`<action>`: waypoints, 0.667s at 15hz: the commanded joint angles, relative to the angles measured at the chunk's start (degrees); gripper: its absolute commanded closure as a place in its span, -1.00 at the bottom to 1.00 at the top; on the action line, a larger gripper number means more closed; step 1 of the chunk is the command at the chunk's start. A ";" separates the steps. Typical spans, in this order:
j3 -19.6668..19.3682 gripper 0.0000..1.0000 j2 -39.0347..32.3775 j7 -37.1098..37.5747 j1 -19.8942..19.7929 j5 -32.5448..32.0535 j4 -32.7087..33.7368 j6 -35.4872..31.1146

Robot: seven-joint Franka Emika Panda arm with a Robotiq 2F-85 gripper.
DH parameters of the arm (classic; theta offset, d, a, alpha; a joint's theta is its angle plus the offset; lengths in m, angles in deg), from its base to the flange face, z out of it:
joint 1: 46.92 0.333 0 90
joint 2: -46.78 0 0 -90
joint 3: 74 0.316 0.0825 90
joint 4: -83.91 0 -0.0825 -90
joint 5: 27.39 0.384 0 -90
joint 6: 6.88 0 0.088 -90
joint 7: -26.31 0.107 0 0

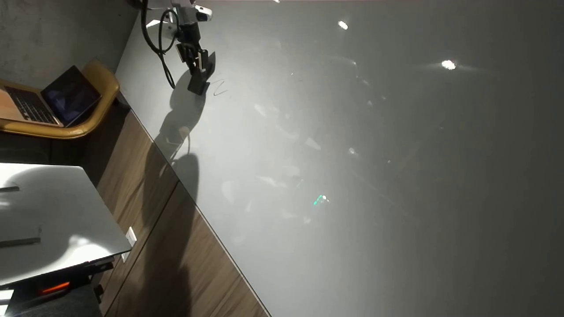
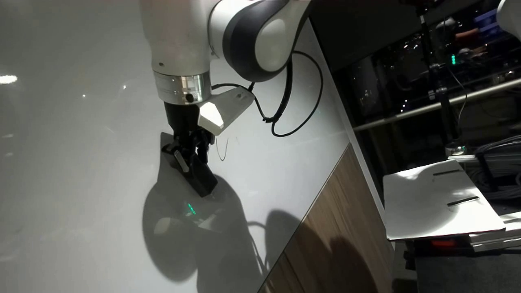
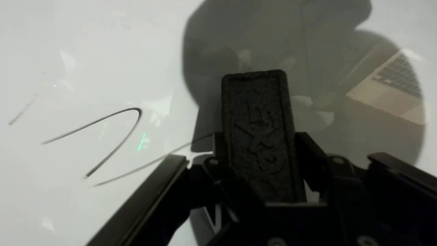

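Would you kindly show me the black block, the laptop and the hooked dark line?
Black block (image 3: pixel 261 133), wrist view: middle of lettered face.
Laptop (image 1: pixel 34 107), in an exterior view: keyboard.
Hooked dark line (image 3: pixel 139 112), wrist view: its bend.

It looks like an office or a lab room; which of the two, the views leave unclear. A wide, glossy whiteboard (image 1: pixel 335 141) carries thin pen strokes (image 3: pixel 139 111), and wood-look panelling (image 1: pixel 211 273) with a white wall plate (image 1: pixel 131 236) on it runs along the whiteboard's edge. An open laptop (image 1: pixel 33 105) rests on a mustard-coloured chair (image 1: pixel 108 84), which suits an office. A white robot arm (image 2: pixel 181 36), a black upright stand (image 2: pixel 444 101) and cables (image 2: pixel 500 145) suit a lab.
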 commanded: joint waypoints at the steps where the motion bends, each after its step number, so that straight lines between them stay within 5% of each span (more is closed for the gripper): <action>1: -3.35 0.44 -1.46 -2.36 -0.52 -2.18 3.90 0.19; 10: -6.56 0.44 4.21 -3.09 -3.82 -2.89 -2.03 -0.91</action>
